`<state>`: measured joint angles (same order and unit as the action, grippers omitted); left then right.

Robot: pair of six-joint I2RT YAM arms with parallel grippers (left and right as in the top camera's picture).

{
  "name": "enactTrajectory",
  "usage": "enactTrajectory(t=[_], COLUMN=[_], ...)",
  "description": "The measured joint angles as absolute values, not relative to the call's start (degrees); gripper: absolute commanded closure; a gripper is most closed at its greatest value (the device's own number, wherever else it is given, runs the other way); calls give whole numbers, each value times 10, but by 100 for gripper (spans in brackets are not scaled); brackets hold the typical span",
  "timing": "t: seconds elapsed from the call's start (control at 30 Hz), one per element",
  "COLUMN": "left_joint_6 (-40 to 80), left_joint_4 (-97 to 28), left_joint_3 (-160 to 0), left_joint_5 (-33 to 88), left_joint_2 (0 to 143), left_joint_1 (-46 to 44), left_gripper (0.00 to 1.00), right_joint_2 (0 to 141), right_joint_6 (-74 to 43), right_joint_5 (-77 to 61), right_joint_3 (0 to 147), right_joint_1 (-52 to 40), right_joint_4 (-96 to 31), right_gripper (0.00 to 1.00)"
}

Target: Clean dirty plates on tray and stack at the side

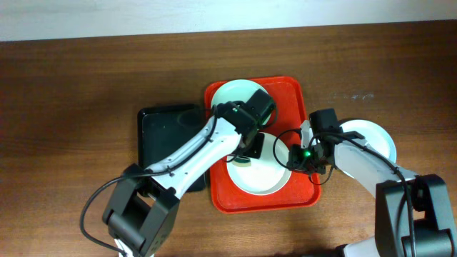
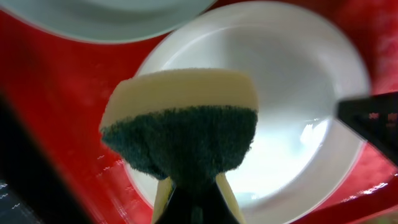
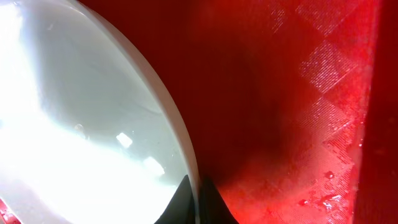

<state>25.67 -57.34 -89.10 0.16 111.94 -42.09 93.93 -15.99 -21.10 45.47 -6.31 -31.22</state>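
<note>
A: 3 plates in view. The far plate (image 1: 235, 96) and the near plate (image 1: 265, 184) are lying on the red tray (image 1: 298, 96). The side plate (image 1: 371, 139) is sitting off the tray, on the table to its right.

B: Noted. We are judging the step as lifting the sponge away from the near plate. The left gripper (image 1: 250, 148) is clamping the sponge (image 2: 186, 124) over the plate's left part. We cannot tell whether the sponge is touching the plate.

A: The right gripper (image 3: 194, 202) is pinching the near plate's right rim, 1 finger on each side. We are reading that as the brace.

B: Agreed. For a good wipe we are wanting the green scouring face flat in the well, pressing lightly and circling from the centre outward. The right pinch needs to be firm so the plate is not sliding on the tray.

A: Caution: the sponge is hiding the plate's left part in the left wrist view, so we are not seeing any smear. We are advising a check of that part before calling it clean.

B: We are also steering clear of the far plate, which is lying near with only a strip of tray between.
</note>
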Motion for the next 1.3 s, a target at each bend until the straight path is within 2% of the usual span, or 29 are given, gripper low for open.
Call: enactTrajectory(t=[0.13, 0.33, 0.43, 0.6, 0.7, 0.73, 0.87, 0.97, 1.0, 1.03, 1.13, 1.3], left_joint_6=[257, 247, 239, 232, 228, 226, 222, 223, 223, 223, 221, 221], left_joint_4=[-602, -651, -609, -502, -487, -486, -495, -542, -559, -572, -606, -656], left_joint_3=[-891, -890, -857, -734, -710, -710, -711, -729, -741, -751, -775, -793], left_joint_5=[-5, -14, -25, -46, -54, -60, -71, -71, -70, -69, -64, -59], left_joint_2=[1106, 1044, 1037, 1039, 1042, 1043, 1043, 1041, 1038, 1031, 993, 880], left_joint_1=[-373, -237, -200, -191, -189, -188, -185, -178, -172, -166, -146, -84], left_gripper=[100, 100, 100, 100, 77, 54, 21, 18, 14, 11, 0, 1], right_joint_2=[939, 939, 939, 939, 939, 939, 939, 939, 939, 939, 939, 939], right_joint_6=[-160, -160, -160, -159, -159, -159, -158, -149, -147, -145, -143, -156], right_joint_5=[-211, -211, -211, -211, -211, -211, -211, -211, -209, -207, -197, -222], right_joint_3=[455, 455, 455, 455, 455, 455, 455, 455, 455, 455, 455, 456], right_joint_1=[-63, -63, -63, -63, -63, -63, -63, -63, -63, -63, -63, -63], right_joint_4=[-313, -314, -314, -313, -313, -313, -313, -312, -309, -303, -295, -319], right_gripper=[96, 96, 96, 96, 96, 95, 94, 85, 88, 96, 96, 96])
